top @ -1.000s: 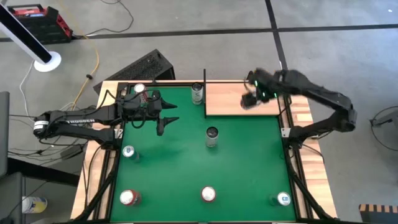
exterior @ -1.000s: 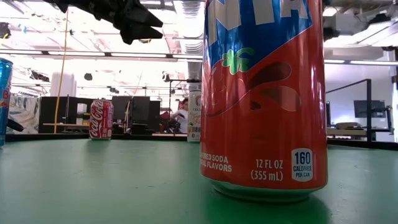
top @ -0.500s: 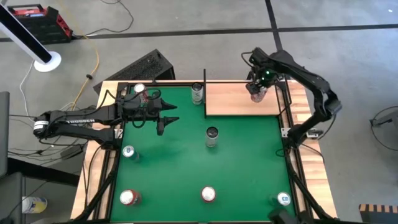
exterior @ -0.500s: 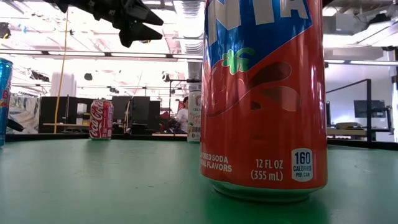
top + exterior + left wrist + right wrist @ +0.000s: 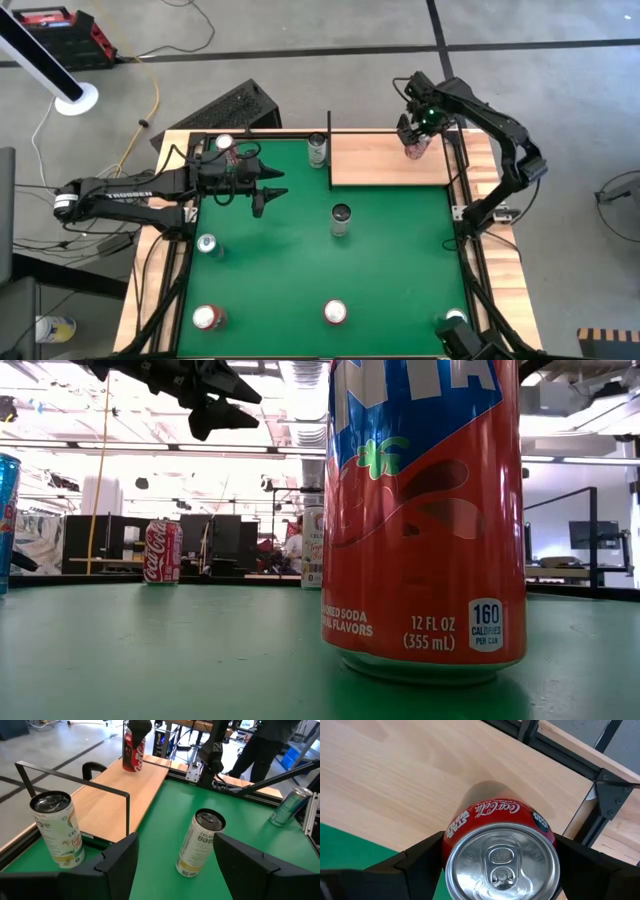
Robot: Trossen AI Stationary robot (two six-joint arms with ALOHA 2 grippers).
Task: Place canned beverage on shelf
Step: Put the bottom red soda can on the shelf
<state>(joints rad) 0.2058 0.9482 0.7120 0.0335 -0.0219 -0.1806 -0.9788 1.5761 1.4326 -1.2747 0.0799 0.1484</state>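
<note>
Red cola can (image 5: 499, 851) on shelf (image 5: 375, 160), far right corner.
We note right gripper (image 5: 419, 128) straddling it, fingers spread; left gripper (image 5: 262, 188) released, empty.

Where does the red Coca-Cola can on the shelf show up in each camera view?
High: Coca-Cola can under the right gripper, at the shelf's far right corner.
Low: not in it.
Left wrist: at the shelf's far end.
Right wrist: between the fingers.
Shared landmark: the shelf.

Glossy red metal can (image 5: 500, 845) (silvery lid), pale matt bare-wood shelf (image 5: 395, 775), matt green felt surface (image 5: 330, 270)
</note>
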